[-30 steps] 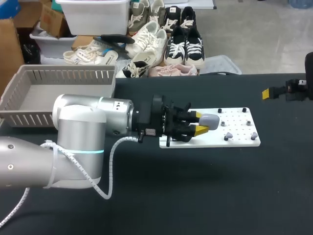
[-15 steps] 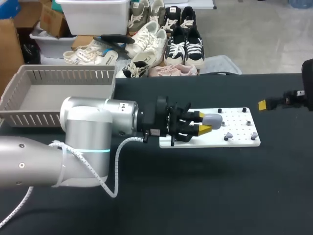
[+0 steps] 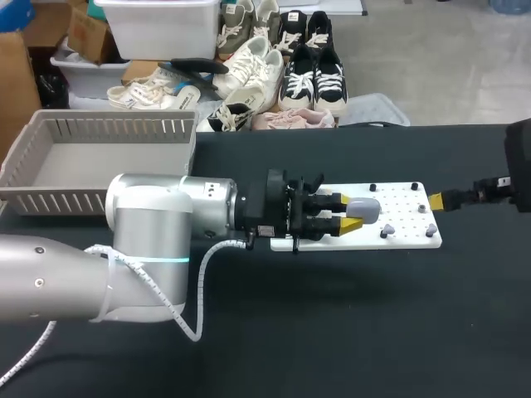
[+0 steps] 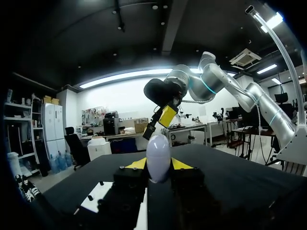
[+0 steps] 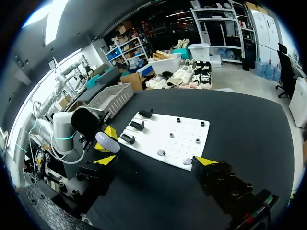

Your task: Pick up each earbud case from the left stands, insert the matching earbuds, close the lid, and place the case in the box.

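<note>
The left gripper (image 3: 344,211) pinches the grey earbud case (image 3: 362,207) between its yellow tips, holding it over the middle of the white board (image 3: 402,197); in the left wrist view the case stands upright between the fingers. Around it on the board are two grey earbuds (image 3: 387,230) (image 3: 431,229) near the board's near edge, a few small black pegs (image 3: 416,186) by its far edge, and – seen from the right wrist – three black stands (image 5: 136,125) on the side nearest the left arm. The right gripper (image 5: 156,161) hangs just off the board's right end with its fingers spread wide, well apart from the case. The board sits toward the far edge of the black table (image 3: 332,323), and a broad stretch of tabletop lies on its near side. At the table's far left corner stands the grey slatted basket (image 3: 108,128) – its pale floor shows, with the left arm's bulk just in front of it.
</note>
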You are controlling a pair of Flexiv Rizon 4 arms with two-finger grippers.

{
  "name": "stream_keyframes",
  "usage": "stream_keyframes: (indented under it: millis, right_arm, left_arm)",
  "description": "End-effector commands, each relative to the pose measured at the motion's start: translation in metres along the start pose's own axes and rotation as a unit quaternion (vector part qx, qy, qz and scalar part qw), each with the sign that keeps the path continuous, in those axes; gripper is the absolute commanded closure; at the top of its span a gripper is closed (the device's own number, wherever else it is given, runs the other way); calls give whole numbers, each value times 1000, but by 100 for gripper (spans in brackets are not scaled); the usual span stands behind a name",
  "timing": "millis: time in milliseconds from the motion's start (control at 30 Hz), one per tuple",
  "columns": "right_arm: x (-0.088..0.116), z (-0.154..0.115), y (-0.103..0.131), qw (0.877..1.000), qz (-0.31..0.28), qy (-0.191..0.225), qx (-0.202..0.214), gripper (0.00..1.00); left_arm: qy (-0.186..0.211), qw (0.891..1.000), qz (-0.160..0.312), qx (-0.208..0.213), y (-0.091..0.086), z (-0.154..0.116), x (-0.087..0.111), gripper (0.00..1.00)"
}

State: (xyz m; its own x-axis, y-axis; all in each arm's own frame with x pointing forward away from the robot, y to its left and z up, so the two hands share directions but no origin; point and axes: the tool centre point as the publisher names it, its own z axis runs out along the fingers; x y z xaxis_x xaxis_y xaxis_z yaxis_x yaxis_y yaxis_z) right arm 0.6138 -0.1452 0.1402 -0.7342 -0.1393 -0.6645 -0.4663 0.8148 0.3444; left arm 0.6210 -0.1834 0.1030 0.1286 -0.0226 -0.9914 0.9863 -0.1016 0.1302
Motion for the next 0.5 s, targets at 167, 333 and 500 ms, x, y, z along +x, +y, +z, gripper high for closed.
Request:
stream_keyframes:
  millis: [167,333,500]
  right_arm:
    - [13,-6,16,1000,-12,6,-9,0]
    - [17,-3,26,1000,-23,14,-8,0]
    - [21,0,35,999,-37,22,-1,0]
  left_arm:
    - [-1,1000,-3,3,2,2,4,100]
    - [0,1000,-8,0,1,2,6,100]
    - [-2,1000,-11,-4,1,1,8,100]
